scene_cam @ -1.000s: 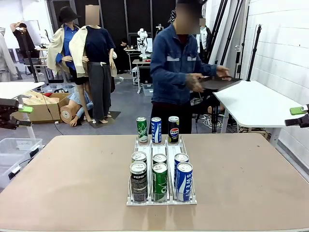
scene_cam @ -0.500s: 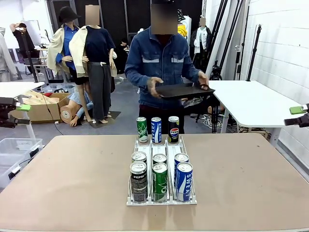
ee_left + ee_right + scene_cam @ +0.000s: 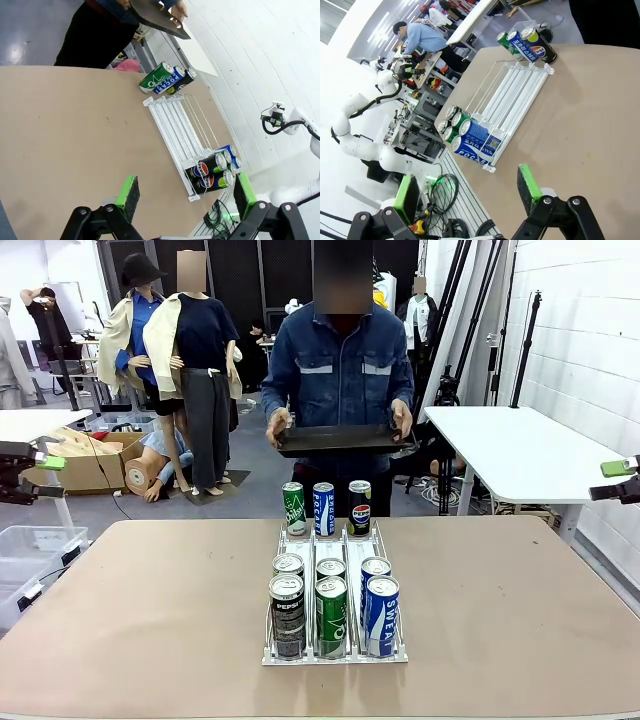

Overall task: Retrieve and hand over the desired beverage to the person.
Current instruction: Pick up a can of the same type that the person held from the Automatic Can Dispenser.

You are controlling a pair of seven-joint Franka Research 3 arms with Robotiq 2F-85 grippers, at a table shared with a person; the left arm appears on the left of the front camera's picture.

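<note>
My left gripper (image 3: pixel 186 189) hangs released, jaws wide, nothing between the green pads (image 3: pixel 127 192), out past the table's left edge. My right gripper (image 3: pixel 467 192) is the same, spread and empty, past the right edge. In the middle of the table (image 3: pixel 150 600) sits a white wire rack (image 3: pixel 335 658). Six cans crowd the end of it toward the near edge, with a black Pepsi can (image 3: pixel 287 615), a green can (image 3: pixel 331 615) and a blue Pocari Sweat can (image 3: pixel 381 615) in front. Three more cans (image 3: pixel 323 508) stand upright at the rack's far end. The person (image 3: pixel 340 370) stands behind the far edge, both hands holding a dark tray (image 3: pixel 340 438) level.
</note>
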